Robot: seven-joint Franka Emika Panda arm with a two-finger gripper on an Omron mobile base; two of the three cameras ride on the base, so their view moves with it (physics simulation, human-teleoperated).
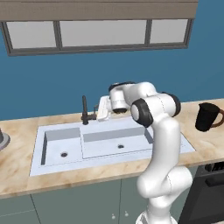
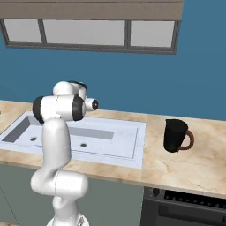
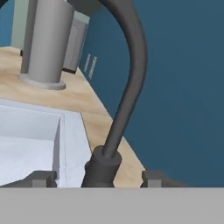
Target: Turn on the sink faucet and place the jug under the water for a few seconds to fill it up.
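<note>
The dark grey sink faucet (image 1: 85, 108) stands behind the pale two-compartment sink (image 1: 105, 146). My gripper (image 1: 96, 114) reaches at it from the right. In the hand view the faucet's curved post (image 3: 131, 78) rises close in front, and its base sits between my gripper's (image 3: 97, 178) two fingertips (image 3: 41, 178), which stand apart on either side without visibly touching it. The gripper is open. No water is in view. The black jug (image 1: 206, 116) with its brown handle stands upright on the counter far to the right of the sink (image 2: 110, 141), also seen as the jug (image 2: 175, 135) in the right base view.
A grey cylindrical object (image 3: 46, 43) stands on the counter left of the sink, its edge at the far left (image 1: 2, 139). A dark oven front (image 2: 185, 205) sits below the counter on the right. The blue wall runs close behind the faucet.
</note>
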